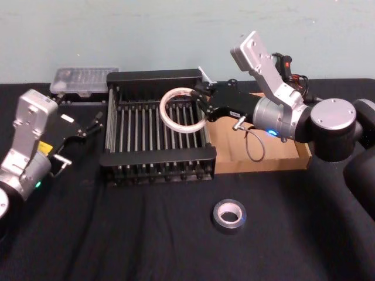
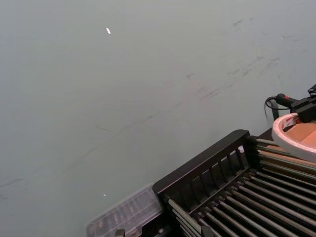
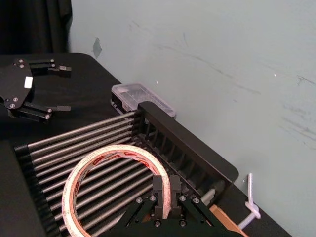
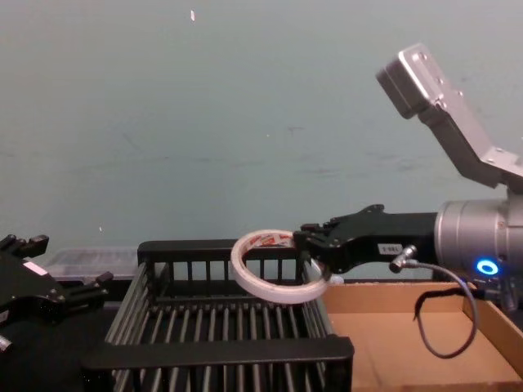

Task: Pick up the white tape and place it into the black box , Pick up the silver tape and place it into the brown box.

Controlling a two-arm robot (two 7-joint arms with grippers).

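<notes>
Right gripper (image 1: 203, 105) is clamped on the white tape (image 1: 163, 111), holding it over the black box (image 1: 158, 157); silver tape (image 1: 218, 215) lies on the table (image 1: 146, 234) out front; left gripper (image 1: 94, 124) sits open, left of the black box.

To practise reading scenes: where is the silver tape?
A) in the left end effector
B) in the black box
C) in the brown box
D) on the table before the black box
D: the silver tape lies on the table, nearer the robot than the black box.

Clear plastic case (image 1: 81, 81) (back left), black table cover (image 1: 146, 234), pale blue-green wall (image 1: 146, 35) behind.
</notes>
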